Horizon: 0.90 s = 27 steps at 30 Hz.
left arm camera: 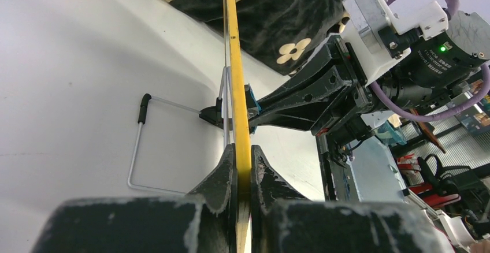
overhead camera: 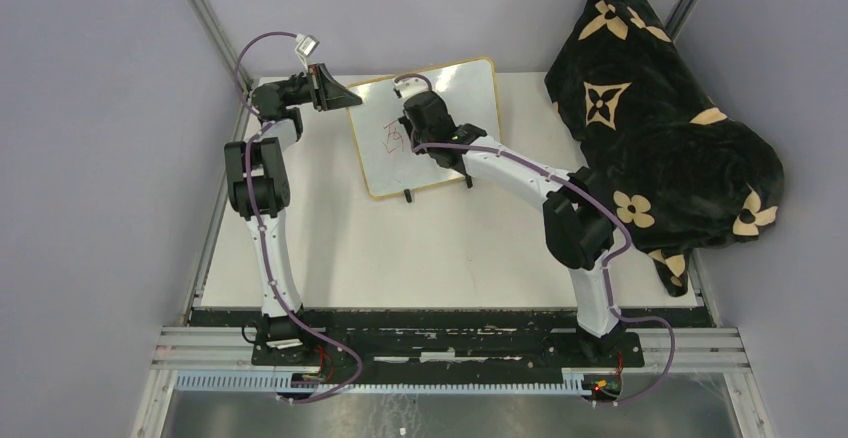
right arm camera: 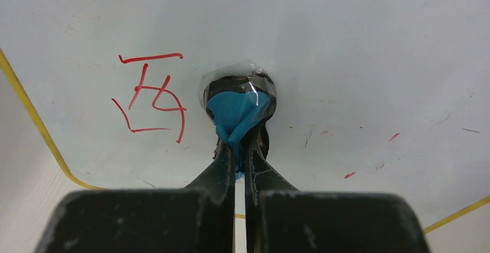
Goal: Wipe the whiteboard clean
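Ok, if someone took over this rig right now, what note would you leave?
Left gripper: shut on the whiteboard, at its yellow frame.
Right gripper: shut on a blue wiper, against the board face.
Done: right of the wiper is mostly clean, only red flecks.
To do: the red character beside the wiper is intact.

Markings: one red handwritten character (right arm camera: pixel 151 94) on the whiteboard (right arm camera: pixel 346 45), a top bar over crossing strokes, its reading uncertain; tan flower and four-point star emblems printed on the black blanket (overhead camera: pixel 660 148); fine print on the right arm's wrist module (left arm camera: pixel 439 56), too small to read.
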Each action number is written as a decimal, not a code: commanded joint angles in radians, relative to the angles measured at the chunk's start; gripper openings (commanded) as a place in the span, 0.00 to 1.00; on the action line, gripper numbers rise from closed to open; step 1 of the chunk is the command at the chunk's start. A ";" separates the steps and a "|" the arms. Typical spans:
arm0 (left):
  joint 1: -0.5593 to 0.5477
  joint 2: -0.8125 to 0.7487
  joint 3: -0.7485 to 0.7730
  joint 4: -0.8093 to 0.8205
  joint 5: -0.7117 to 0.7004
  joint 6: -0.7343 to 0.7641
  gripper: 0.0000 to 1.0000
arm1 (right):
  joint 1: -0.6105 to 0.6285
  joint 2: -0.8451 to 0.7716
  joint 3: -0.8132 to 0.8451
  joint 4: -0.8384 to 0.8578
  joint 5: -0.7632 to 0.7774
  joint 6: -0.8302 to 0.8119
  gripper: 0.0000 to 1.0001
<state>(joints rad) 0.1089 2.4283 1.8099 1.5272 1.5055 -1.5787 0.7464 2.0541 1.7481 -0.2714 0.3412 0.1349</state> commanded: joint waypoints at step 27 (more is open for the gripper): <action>-0.008 -0.059 0.003 0.201 0.131 -0.029 0.03 | -0.274 -0.127 -0.192 0.074 0.055 0.045 0.01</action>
<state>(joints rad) 0.1040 2.4264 1.8088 1.5261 1.5036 -1.5757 0.5079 1.9495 1.5925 -0.2379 0.3145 0.1764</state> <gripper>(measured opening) 0.080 0.036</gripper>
